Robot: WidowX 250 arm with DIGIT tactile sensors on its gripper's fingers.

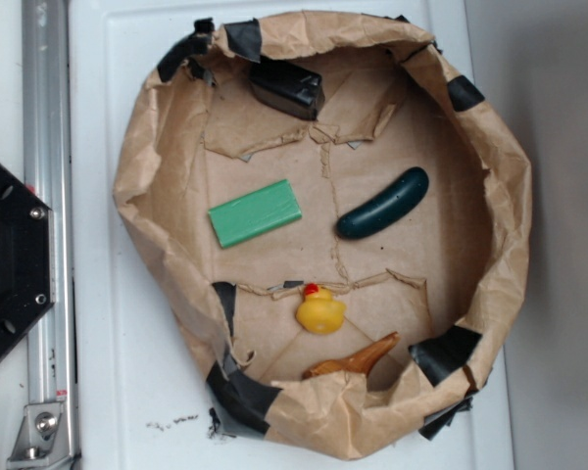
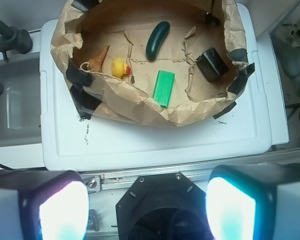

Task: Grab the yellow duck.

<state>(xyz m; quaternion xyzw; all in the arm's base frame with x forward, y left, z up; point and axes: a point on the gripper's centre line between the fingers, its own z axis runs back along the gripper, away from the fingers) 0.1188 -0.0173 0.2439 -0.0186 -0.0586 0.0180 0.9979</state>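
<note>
Crumpled brown paper basin (image 1: 147, 196) holds 5 items: 1 small glossy yellow duck (image 1: 320, 311), 1 green block (image 1: 255, 212) above it. Hand (image 2: 147, 207) fingers apart, empty.

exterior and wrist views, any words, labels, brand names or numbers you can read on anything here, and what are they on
None can be read in either view.
The yellow duck, green block, dark green cucumber, black box and orange-brown piece show no print.
The paper basin and its black tape are blank.
Dark specks on the white surface are marks, not letters.
The pincer pads glow, bearing no text.
</note>
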